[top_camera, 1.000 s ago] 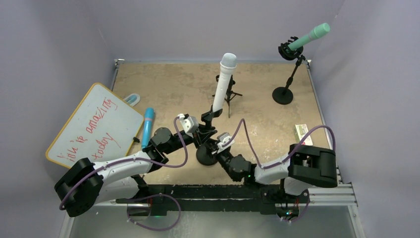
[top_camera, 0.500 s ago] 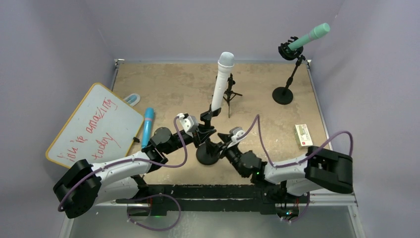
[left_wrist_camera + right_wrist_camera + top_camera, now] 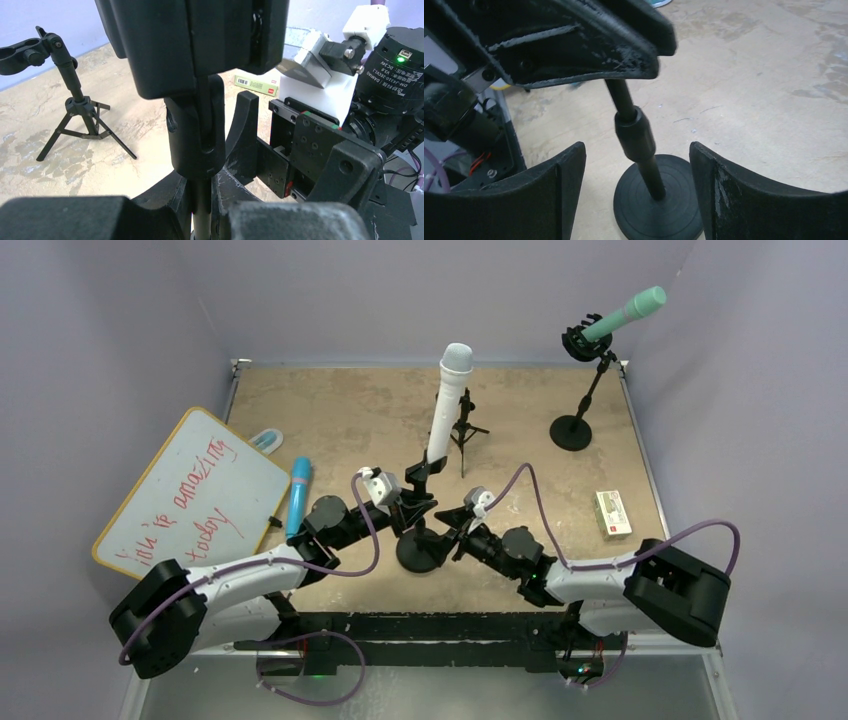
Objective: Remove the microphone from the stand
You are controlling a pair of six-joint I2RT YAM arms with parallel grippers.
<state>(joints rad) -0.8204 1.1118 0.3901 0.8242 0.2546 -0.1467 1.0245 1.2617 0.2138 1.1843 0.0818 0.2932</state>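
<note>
A white microphone (image 3: 447, 405) stands tilted in the clip of a black stand (image 3: 418, 552) with a round base, in the middle of the table. My left gripper (image 3: 408, 508) is shut on the stand's pole (image 3: 202, 200) just under its black collar. My right gripper (image 3: 452, 530) is open on the stand's right side. In the right wrist view its fingers (image 3: 559, 190) straddle the pole (image 3: 636, 135) above the round base (image 3: 659, 205) without touching it. The microphone itself shows in neither wrist view.
A green microphone (image 3: 625, 313) sits on a second round-base stand (image 3: 571, 432) at the back right. A small empty tripod (image 3: 465, 430) stands behind the white microphone. A blue microphone (image 3: 298, 495) and a whiteboard (image 3: 190, 495) lie at the left, a small box (image 3: 611, 512) at the right.
My right gripper has gone from shut to open at the stand's pole, and its arm has swung out to the right. The left gripper and the microphone have stayed put.
</note>
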